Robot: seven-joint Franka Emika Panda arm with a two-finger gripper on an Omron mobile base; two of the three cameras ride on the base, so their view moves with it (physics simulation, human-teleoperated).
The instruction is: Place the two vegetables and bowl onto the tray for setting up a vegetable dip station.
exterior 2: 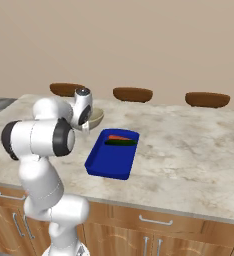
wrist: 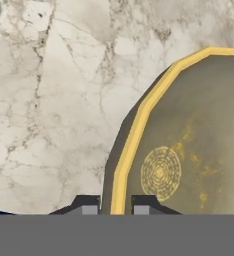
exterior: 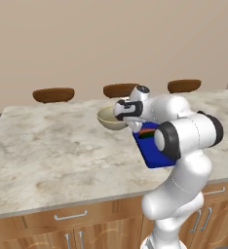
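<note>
My claw (wrist: 116, 209) is clamped on the bowl's (wrist: 189, 150) rim, one finger inside, one outside. The carrot (exterior 2: 120, 138) and green vegetable (exterior 2: 121, 143) lie in the tray (exterior 2: 109, 162).

Bowl (wrist: 189, 150): beige-tan outside, olive-cream inside with mottled yellow blotches and a ring pattern of fine concentric circles near centre, thin yellow-gold rim. Tray (exterior 2: 111, 155): solid deep blue, no pattern. Carrot (exterior 2: 120, 138): orange-red. Second vegetable (exterior 2: 121, 143): dark green, almost black. Counter (exterior: 52, 146): pale cream-grey marble with tan and grey veining, light edge. Cabinets (exterior: 62, 228) below: warm orange-brown wood grain, silver handles. Three stool seats (exterior 2: 133, 94) past the counter's far edge: dark brown. Wall (exterior: 111, 39): plain tan-beige. Arm (exterior: 184, 141): glossy white with black joint bands. Finger tips (wrist: 87, 204): dark with grey pads.
</note>
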